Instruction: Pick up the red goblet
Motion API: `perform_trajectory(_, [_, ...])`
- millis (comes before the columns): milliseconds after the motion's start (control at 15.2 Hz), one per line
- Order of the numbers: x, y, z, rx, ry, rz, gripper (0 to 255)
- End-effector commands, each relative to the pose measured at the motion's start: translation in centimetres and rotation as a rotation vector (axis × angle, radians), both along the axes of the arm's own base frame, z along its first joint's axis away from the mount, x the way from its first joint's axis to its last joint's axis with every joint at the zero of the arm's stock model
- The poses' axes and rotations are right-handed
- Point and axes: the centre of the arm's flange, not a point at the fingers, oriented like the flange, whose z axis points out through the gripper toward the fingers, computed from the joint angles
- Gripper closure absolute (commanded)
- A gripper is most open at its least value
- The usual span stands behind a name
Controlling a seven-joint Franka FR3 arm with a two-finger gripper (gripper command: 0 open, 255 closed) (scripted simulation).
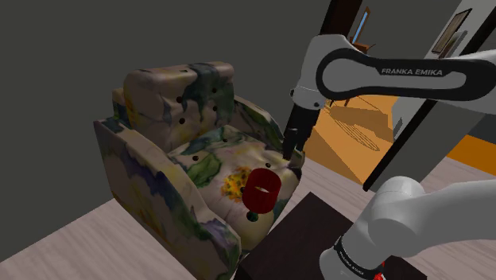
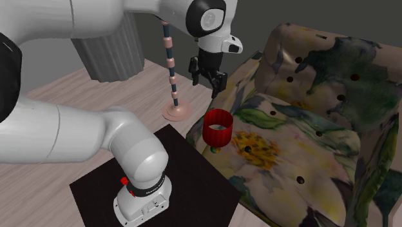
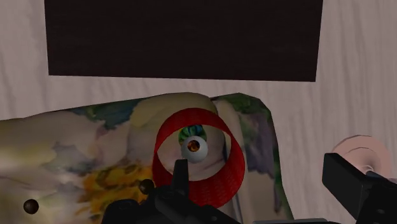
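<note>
A red goblet (image 1: 261,191) stands upright on the front edge of a flower-patterned armchair's seat (image 1: 211,163). In the second exterior view the goblet (image 2: 218,128) is just below my black gripper (image 2: 207,76), which hangs open above it with nothing between its fingers. The wrist view looks down into the goblet's (image 3: 198,156) round mouth. One finger (image 3: 178,181) overlaps its rim while the other finger (image 3: 356,184) stands well off to the side, so the gripper (image 3: 267,191) is not centred on the cup. In the shoulder view the gripper (image 1: 292,153) hangs close above the goblet.
The dark stand top (image 2: 193,180) lies right beside the armchair's front. A pinkish lamp base (image 2: 176,111) with a beaded pole (image 2: 170,58) stands on the wooden floor near the gripper. The chair's arms and back (image 2: 335,58) rise around the seat.
</note>
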Motion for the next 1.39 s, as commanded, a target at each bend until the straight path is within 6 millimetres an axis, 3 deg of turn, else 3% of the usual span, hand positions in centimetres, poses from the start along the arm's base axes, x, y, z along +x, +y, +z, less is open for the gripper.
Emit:
perform_trajectory(0, [0.9, 0.8, -2.4, -0.004, -0.002, -0.003, 0])
perform_trajectory(726, [6.3, 4.7, -15.4, -0.025, 0.006, -0.013, 0])
perform_trajectory(1320, [6.7, 4.9, -20.2, -0.026, 0.007, -0.014, 0])
